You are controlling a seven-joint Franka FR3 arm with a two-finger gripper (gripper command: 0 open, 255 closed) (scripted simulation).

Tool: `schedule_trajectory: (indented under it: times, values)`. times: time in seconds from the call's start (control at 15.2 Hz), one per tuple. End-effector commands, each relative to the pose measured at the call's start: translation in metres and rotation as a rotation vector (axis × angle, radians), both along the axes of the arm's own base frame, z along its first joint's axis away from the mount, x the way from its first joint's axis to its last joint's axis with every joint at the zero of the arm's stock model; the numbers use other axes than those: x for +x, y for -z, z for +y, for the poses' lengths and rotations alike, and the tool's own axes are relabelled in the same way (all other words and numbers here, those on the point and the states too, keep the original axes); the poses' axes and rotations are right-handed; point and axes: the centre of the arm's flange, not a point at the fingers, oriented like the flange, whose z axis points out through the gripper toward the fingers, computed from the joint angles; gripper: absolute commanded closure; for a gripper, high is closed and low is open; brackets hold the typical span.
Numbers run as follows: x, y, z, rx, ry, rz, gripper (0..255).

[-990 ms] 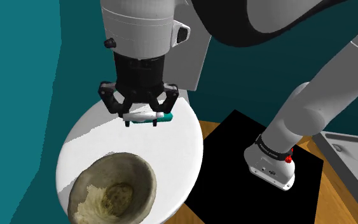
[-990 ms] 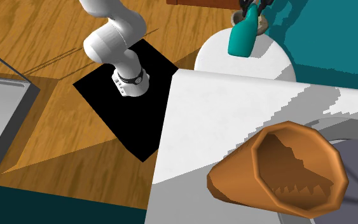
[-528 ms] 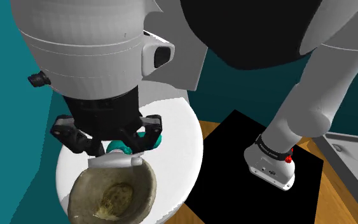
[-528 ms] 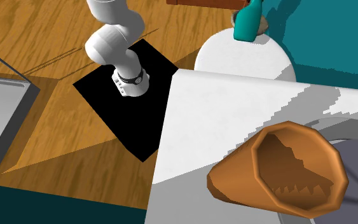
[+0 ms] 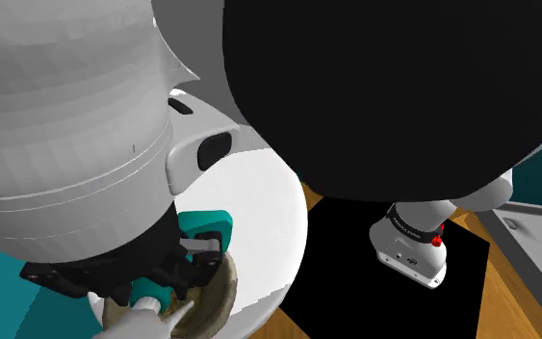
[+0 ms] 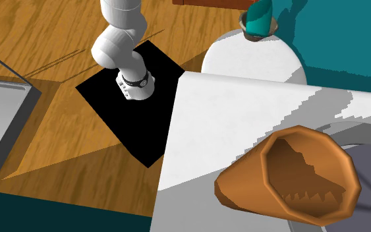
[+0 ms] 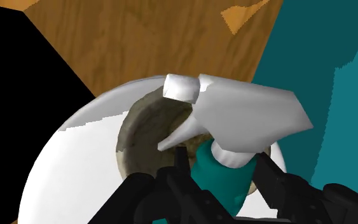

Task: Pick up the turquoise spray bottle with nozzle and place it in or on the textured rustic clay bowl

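The tool (image 7: 220,170) is clamping the spray bottle (image 7: 217,186). Its two black fingers (image 7: 268,180) are pressing on either side of the turquoise body, just below the white collar. The bottle's white nozzle head (image 7: 250,118) is pointing away from the tool, and its trigger is reaching out over the bowl (image 7: 144,130). The bowl is rough and mottled grey-brown. It is standing on the round white table (image 7: 63,172), close to the table's edge on the side toward the teal wall (image 7: 327,70).

In the second exterior view the bottle (image 6: 261,14) is hanging at the far end of the round table (image 6: 243,66). Its lower part is reaching out over the bowl's rim (image 6: 246,24).

In the shoulder view the arm's white wrist and a dark joint are crowding the foreground. Beneath them a patch of the turquoise bottle (image 5: 206,226) is showing just above the bowl (image 5: 219,294), at the near left edge of the table (image 5: 264,193).

The arm's base (image 6: 132,82) is standing on the black stand (image 6: 121,115), which is resting on a wooden floor (image 6: 45,53). Nearer the second exterior camera, an orange-brown pot (image 6: 289,178) is lying on its side on a white surface (image 6: 230,118).
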Motion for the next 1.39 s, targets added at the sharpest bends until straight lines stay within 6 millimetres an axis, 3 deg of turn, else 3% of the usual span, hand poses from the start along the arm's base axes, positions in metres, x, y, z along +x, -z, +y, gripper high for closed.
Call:
schedule_trajectory:
  times: [0.0,0.59,1.12,1.19,1.32]
  values:
    - [0.000,0.012,0.001,0.000,0.000,0.000,255]
    - [0.000,0.058,0.001,0.000,0.000,0.000,255]
    - [0.000,0.058,0.001,0.000,0.000,0.000,255]
    - [0.000,0.058,0.001,0.000,0.000,0.000,0]
    - [0.000,0.058,0.001,0.000,0.000,0.000,0]
